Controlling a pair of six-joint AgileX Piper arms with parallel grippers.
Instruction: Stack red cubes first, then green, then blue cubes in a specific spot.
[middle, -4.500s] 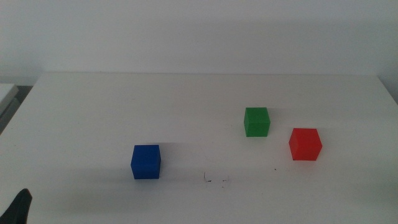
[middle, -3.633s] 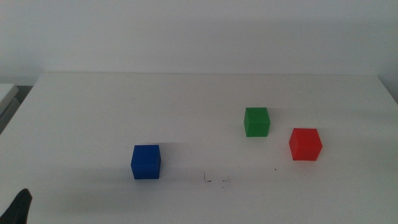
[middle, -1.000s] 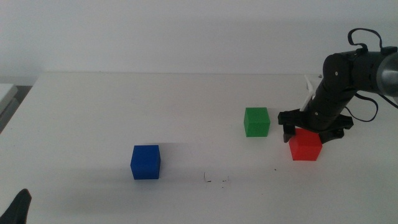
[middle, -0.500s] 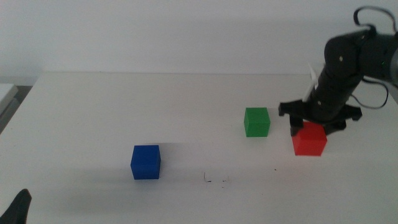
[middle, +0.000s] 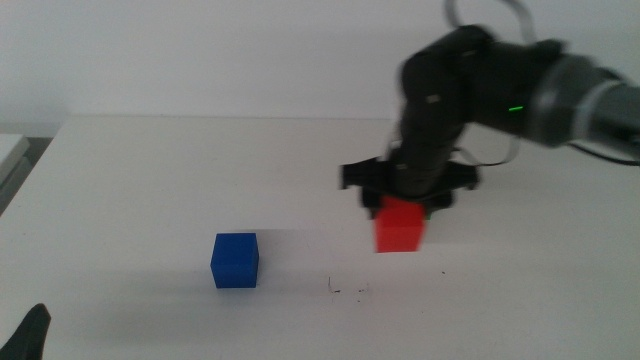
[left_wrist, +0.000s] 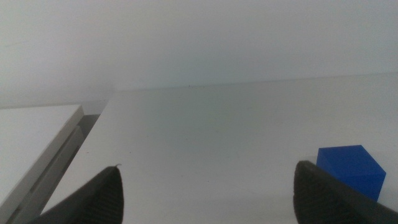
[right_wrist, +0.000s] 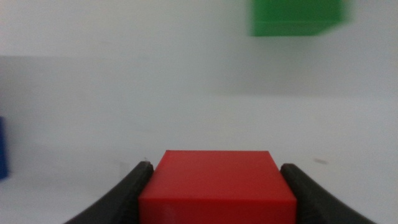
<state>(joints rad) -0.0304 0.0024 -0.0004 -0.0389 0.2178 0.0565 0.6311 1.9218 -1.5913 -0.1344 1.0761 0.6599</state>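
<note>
Three matte cubes on a white table, placed here against the faint scribbled spot near the front edge. Well left of that spot, flat on the tabletop: the blue cube, sharp-edged and plain. Farther left still, low at the front corner: the left gripper, only a dark tip in the middle view; in the left wrist view, jaws spread wide with nothing between them and the blue cube beside one jaw. Just above and slightly right of the spot: the red cube, lifted off the table, clamped at its sides by the right gripper on a dark arm blurred in motion. Close-up from the right wrist view: red cube filling the gap between the two dark jaws of the right gripper, both touching its side faces. Green cube seen only from that wrist view, blurred, on the table beyond the red one; hidden behind the arm in the middle view.
</note>
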